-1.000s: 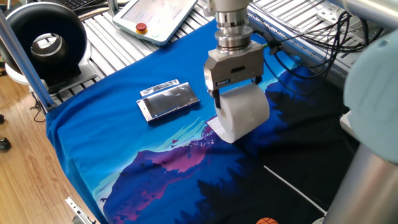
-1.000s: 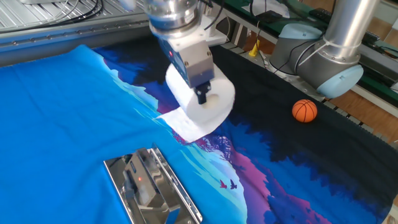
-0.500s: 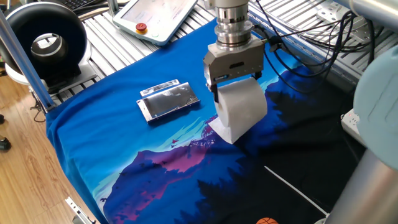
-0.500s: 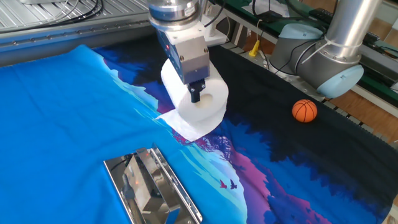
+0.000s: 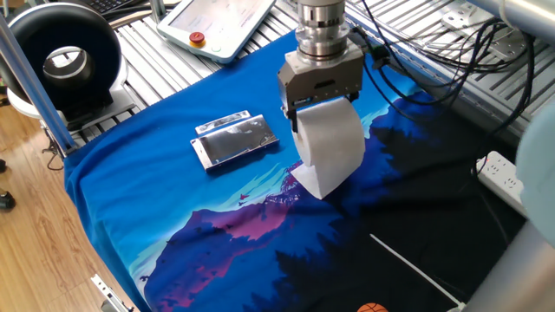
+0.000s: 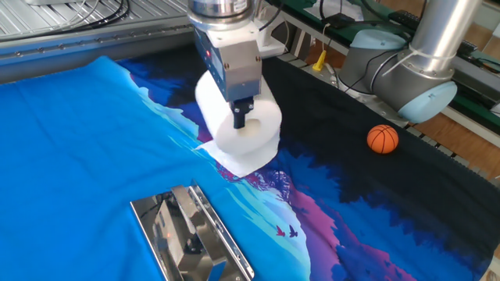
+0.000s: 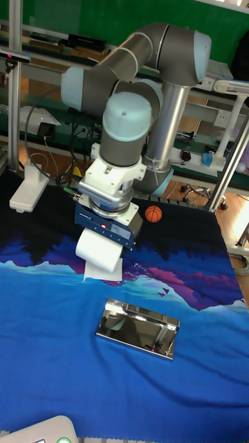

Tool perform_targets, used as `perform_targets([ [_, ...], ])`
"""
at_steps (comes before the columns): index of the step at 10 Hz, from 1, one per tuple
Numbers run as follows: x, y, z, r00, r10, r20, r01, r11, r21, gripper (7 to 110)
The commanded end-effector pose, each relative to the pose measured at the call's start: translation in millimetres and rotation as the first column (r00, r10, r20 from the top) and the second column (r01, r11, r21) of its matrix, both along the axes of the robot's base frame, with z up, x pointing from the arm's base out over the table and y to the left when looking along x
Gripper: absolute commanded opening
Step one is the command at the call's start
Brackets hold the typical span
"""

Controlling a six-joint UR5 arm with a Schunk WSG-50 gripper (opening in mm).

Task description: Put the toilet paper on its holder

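Observation:
The toilet paper [image 5: 331,149] is a fat white roll hanging just above the blue cloth, its loose sheet [image 6: 234,160] trailing down onto the fabric. My gripper [image 5: 321,108] is shut on the toilet paper, with one dark finger [image 6: 240,117] in the hollow centre. The same roll [image 7: 100,252] shows under the gripper [image 7: 104,234] in the tall fixed view. The holder [image 5: 235,139] is a flat shiny chrome piece lying on the cloth, a short way to the left of the roll. It also appears as the holder [image 6: 190,232] and holder [image 7: 137,327], untouched.
A white pendant with a red button [image 5: 221,22] lies at the back on the slatted table. A black round device [image 5: 63,56] stands at the far left. An orange ball [image 6: 382,139] rests on the dark cloth near the arm's base [image 6: 410,74]. A power strip [image 5: 507,178] sits at the right.
The gripper has turned and shifted slightly toward the holder side, carrying the roll with it. The roll now hangs more upright. The holder has not moved.

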State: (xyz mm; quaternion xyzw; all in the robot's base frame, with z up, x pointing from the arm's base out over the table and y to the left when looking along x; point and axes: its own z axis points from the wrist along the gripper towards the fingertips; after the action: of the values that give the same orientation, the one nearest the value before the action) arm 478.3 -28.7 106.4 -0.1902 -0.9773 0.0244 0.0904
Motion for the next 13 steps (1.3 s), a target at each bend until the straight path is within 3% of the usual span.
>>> perform_targets([
  [1,17.2,5,8.4,0.996,0.048,0.069,-0.046,0.998,-0.030,7],
  [2,20.7,4,6.1,0.995,0.069,0.068,-0.066,0.997,-0.047,7],
  [4,28.4,7,4.7,0.992,0.088,0.095,-0.085,0.996,-0.040,7],
  [8,26.1,-3,5.7,0.992,0.097,0.082,-0.091,0.993,-0.079,7],
  [11,37.2,10,3.9,0.986,0.100,0.131,-0.097,0.995,-0.028,7],
  [13,33.3,7,4.3,0.987,0.117,0.113,-0.113,0.993,-0.038,7],
])
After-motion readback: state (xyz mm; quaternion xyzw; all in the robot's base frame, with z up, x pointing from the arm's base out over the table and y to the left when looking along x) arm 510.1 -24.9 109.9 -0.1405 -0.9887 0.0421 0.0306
